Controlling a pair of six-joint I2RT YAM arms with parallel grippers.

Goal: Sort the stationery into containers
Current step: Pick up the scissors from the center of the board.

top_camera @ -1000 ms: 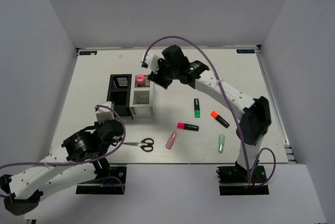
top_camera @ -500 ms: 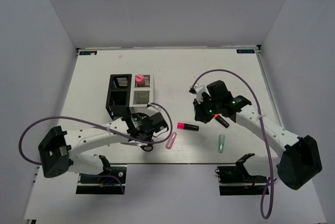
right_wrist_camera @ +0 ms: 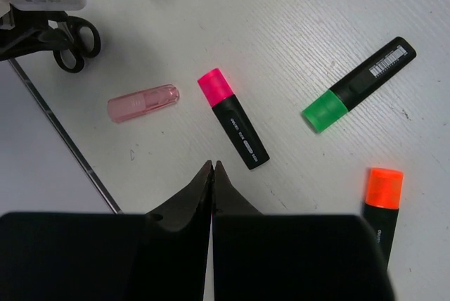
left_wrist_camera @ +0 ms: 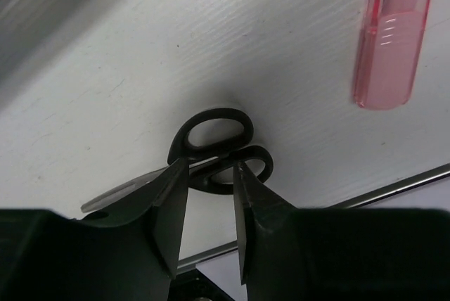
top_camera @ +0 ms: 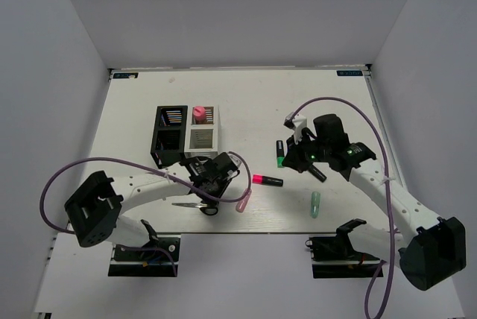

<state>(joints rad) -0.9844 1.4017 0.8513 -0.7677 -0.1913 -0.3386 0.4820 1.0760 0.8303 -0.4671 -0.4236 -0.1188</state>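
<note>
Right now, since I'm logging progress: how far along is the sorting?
Done: the fat pink marker stands in the white organizer. In hand: the open left gripper straddles the scissors, lying on the table. The right gripper hangs shut above the highlighters. Remaining: the pink-capped highlighter, green-capped highlighter, orange-capped highlighter, pale pink stick and mint stick, all loose.

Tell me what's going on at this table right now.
The left gripper is down over the scissors, fingers open astride the handle end, not closed yet. The right gripper hovers shut and empty above the pink highlighter, green highlighter and orange highlighter. One fat pink marker stands in the white organizer.
</note>
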